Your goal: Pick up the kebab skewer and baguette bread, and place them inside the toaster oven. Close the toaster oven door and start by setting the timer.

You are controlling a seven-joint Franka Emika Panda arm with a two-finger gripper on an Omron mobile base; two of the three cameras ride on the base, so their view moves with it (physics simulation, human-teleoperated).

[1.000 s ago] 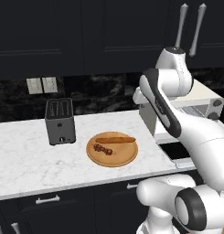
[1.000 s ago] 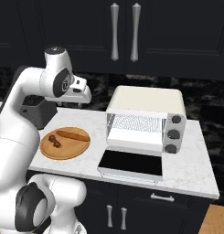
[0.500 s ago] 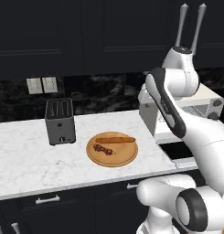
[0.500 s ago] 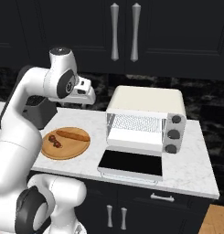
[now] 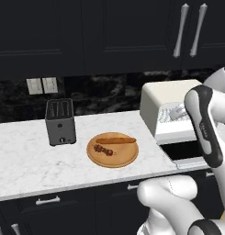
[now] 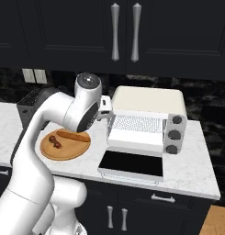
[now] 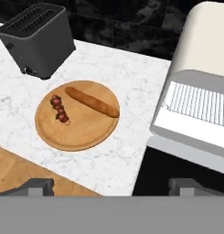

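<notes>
Dark kitchen, white marble counter [image 5: 26, 160].
Black upper cabinets [image 5: 86, 32] with silver bar handles [image 6: 115, 31], black marble backsplash [image 5: 109, 94], two wall outlet plates [image 5: 42, 85], black lower drawers [image 5: 45, 206] with silver pulls, wood floor [image 6: 215, 220] at lower right.

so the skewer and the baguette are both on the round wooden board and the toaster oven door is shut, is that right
Not quite: the toaster oven door is open, folded down flat, as the right base view shows. The skewer and the baguette do both lie on the round wooden board.
</notes>
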